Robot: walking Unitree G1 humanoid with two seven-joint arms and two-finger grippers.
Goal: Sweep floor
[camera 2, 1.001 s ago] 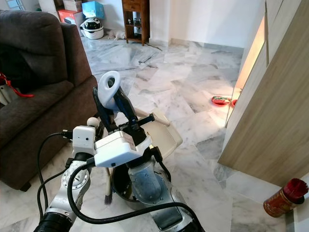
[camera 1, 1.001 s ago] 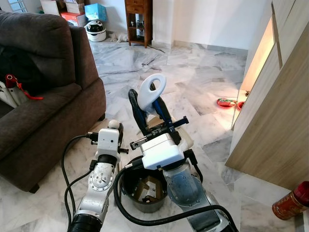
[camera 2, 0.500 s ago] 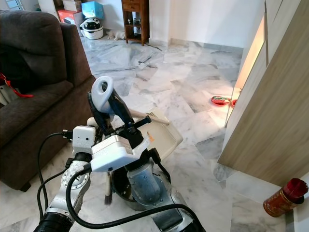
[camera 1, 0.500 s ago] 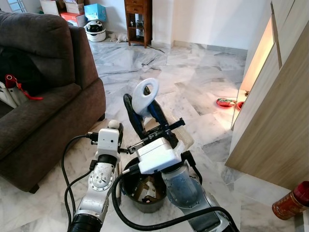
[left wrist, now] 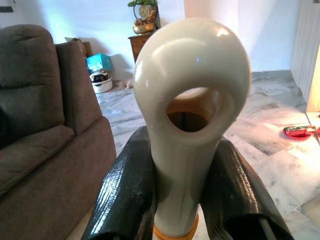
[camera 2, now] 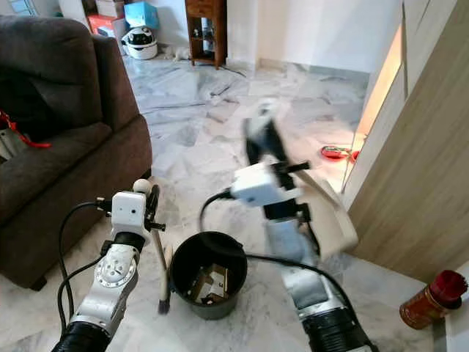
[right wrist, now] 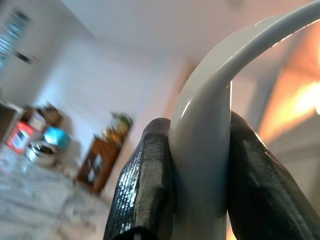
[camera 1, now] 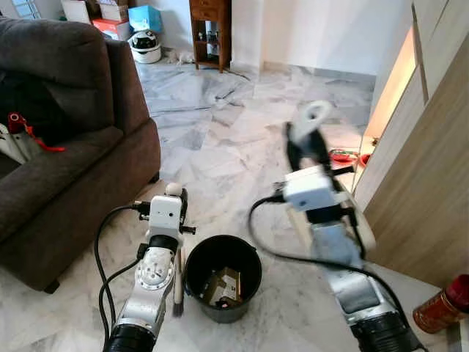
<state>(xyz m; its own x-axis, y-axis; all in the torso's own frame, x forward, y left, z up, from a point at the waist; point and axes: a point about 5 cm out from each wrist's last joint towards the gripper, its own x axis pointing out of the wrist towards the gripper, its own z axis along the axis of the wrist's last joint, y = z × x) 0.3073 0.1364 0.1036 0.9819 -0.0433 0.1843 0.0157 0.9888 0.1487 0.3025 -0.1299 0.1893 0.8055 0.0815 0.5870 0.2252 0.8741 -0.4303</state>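
Marble floor, grey-veined, glossy. Dark brown sofa at left. Wooden cabinet against far white wall. Light wood panelling at right, warm light along its edge. Boxes in far corner.

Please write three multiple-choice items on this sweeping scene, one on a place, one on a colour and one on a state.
1. Where is the bucket?
A. on the sofa
B. on the floor between the two arms
C. inside the cupboard

2. What colour is the tin at the lower right?
A. red
B. blue
C. green

3. What is the left claw doing?
A. hanging open
B. gripping a cloth
C. gripping the brush handle

Answers: 1 B, it stands on the marble floor between the arms. 2 A, its body is red. 3 C, both black fingers press the pale handle.
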